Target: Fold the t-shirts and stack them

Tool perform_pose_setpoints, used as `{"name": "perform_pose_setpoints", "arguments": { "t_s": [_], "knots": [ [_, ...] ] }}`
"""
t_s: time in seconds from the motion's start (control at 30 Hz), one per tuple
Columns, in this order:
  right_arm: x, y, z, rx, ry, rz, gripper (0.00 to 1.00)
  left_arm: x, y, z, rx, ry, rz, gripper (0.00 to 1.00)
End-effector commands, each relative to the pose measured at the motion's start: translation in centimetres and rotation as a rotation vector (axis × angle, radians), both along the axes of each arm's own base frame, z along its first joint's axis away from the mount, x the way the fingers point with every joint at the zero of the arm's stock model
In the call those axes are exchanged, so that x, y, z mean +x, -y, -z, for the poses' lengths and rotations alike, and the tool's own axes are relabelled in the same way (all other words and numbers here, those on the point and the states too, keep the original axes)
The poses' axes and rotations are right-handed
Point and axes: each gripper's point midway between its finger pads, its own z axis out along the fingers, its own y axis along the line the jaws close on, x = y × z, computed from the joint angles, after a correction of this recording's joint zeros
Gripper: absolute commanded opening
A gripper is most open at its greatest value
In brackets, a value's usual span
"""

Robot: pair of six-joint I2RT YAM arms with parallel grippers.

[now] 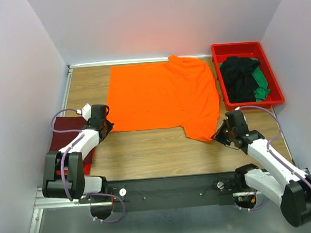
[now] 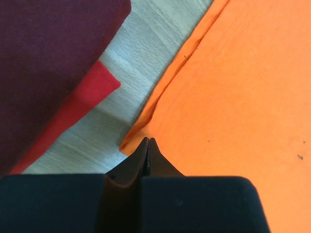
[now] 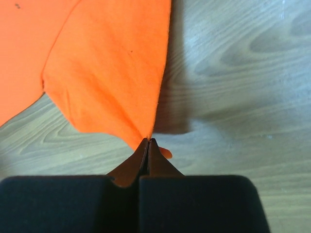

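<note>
Right gripper (image 3: pixel 148 141): fingers were pressed together, pinching the tip of the orange t-shirt's sleeve; a small tab of cloth stuck out just past the right finger.
Left gripper (image 2: pixel 148 141): fingers were pressed together on the near-left hem corner of the same shirt, and the hem ran up to the fingertips.
Orange t-shirt (image 1: pixel 159 95): it was spread mostly flat across the middle of the table, with its hem toward the left and its collar toward the right. The near sleeve hung toward the right arm and was lifted slightly off the wood at the pinched tip, casting a shadow beside it.
Maroon t-shirt (image 2: pixel 48 58): it lay folded at the table's left edge, beside the left arm, apart from the orange shirt with bare wood between them.
Red t-shirt (image 2: pixel 82 102): it lay under the maroon one, with a corner showing beyond the maroon edge.
Black t-shirt (image 1: pixel 240 74): it was crumpled inside the tray at the far right.
Green t-shirt (image 1: pixel 262 86): it was bunched in the same tray, against the black one and partly under it.
Red tray (image 1: pixel 236 46): it sat at the far-right corner of the table, just beside the orange shirt's collar end.
Table (image 1: pixel 147 148): it was light wood, and both arms reached in from the near edge.
</note>
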Motion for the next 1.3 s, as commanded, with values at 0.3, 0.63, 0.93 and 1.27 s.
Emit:
{"name": "perform_pose_setpoints", "arguments": {
  "t_s": [0.3,0.63,0.93,1.27],
  "knots": [
    [-3.3,-0.3,-1.0,0.035,-0.037,-0.026,0.0,-1.7,-1.0,-0.3,0.034,0.002,-0.034,0.02],
    [-2.3,0.0,-1.0,0.008,-0.017,-0.019,0.0,-1.8,-0.2,1.2,0.026,-0.044,-0.041,0.35],
    [-1.7,-0.2,-0.9,0.01,-0.015,-0.024,0.0,-2.3,0.7,2.3,0.022,-0.091,-0.068,0.36],
    [-1.2,-0.4,-1.7,0.012,0.006,-0.032,0.01,-2.5,-0.3,0.0,0.066,-0.058,-0.088,0.44]
  ]
}}
